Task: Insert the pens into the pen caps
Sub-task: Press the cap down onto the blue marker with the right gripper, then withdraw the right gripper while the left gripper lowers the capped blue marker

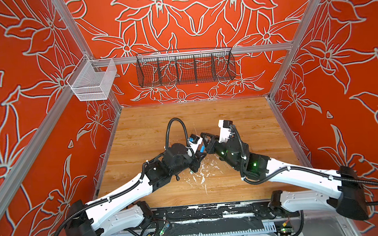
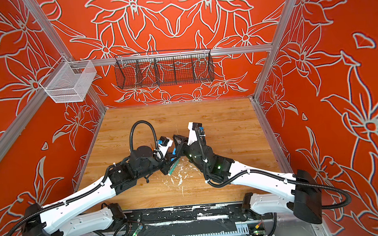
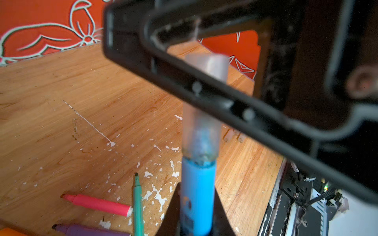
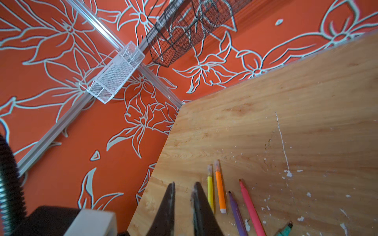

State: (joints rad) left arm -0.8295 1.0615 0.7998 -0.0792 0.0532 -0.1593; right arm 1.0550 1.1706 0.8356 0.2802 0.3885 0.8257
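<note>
Pushing clear cap (image 3: 201, 130) onto blue pen (image 3: 198, 194), held off the tabletop (image 3: 61, 102); sitting roughly halfway through the task.

Counting yellow pen (image 4: 210, 190) and orange pen (image 4: 220, 188) as capped, lying side by side. Leaving purple pen (image 4: 236, 212), pink pen (image 4: 250, 208) and green pen (image 3: 138, 204) lying uncapped close by. Clamping blue pen by its body with left gripper (image 3: 197, 214), jaws pressed tight. Pinching clear cap from the side with right gripper (image 4: 185, 190), jaws squeezed in, seating it over the pen tip; not telling whether fully home.
</note>
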